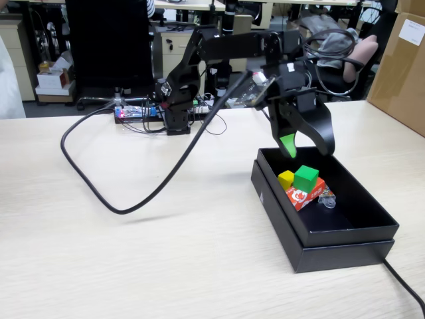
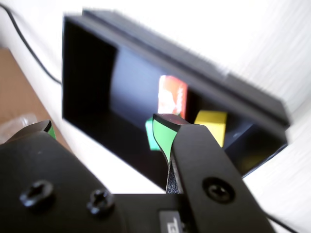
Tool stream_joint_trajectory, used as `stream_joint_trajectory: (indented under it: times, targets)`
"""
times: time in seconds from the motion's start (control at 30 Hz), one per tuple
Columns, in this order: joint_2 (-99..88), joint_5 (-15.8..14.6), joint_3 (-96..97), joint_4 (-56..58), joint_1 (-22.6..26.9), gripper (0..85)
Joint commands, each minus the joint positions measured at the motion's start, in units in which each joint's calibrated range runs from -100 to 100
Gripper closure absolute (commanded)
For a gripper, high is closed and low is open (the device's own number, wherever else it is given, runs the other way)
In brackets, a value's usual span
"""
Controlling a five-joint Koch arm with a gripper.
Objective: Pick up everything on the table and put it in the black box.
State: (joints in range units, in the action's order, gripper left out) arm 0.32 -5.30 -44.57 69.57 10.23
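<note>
Your desk (image 1: pixel 119 266) is a wide, pale wood-grain top in an office, with a dark chair, drawer units and cardboard cartons crowding the background at 12 o'clock, and a brown carton wall at 2 o'clock in the fixed view. A thick black cable (image 1: pixel 133 193) loops across the desk from the arm's base towards 7 o'clock, and a small lit circuit board (image 1: pixel 136 111) sits beside the base. The black box (image 1: pixel 345 232) lies at 4 o'clock from the base, and you can see the yellow cube (image 1: pixel 285 179), the green cube (image 1: pixel 306 178) and the red carton (image 1: pixel 304 194) already bunched together inside it, near its far-left corner; the green cube appears to rest on the carton. A clear-wrapped scrap (image 1: pixel 326 197) lies just beside them. Your gripper (image 1: pixel 307 147) hangs above the box's far end with its jaws spread and nothing between them; the wrist view shows the same gap, green pads (image 2: pixel 163 138) bare, looking down on the carton and cubes. Nothing of the task's things is left on the open desk that these views show, so you seem to be at the closing step: the last drop looks done. The next move probably calls only for lifting clear of the box wall and drawing the arm back towards its base without snagging the cable.
</note>
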Motion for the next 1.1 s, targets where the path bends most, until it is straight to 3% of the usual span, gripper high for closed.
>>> stream_joint_trajectory:
  times: [0.0,0.43,0.83,1.07]
  targets:
    - [-7.72,1.32,1.41,-5.43,-2.34,45.0]
    - [-16.9,4.79,23.44,-20.03,-10.4,45.0]
    - [-31.58,6.2,53.9,-36.61,-11.04,45.0]
    - [-52.47,6.2,75.84,-47.41,-10.55,45.0]
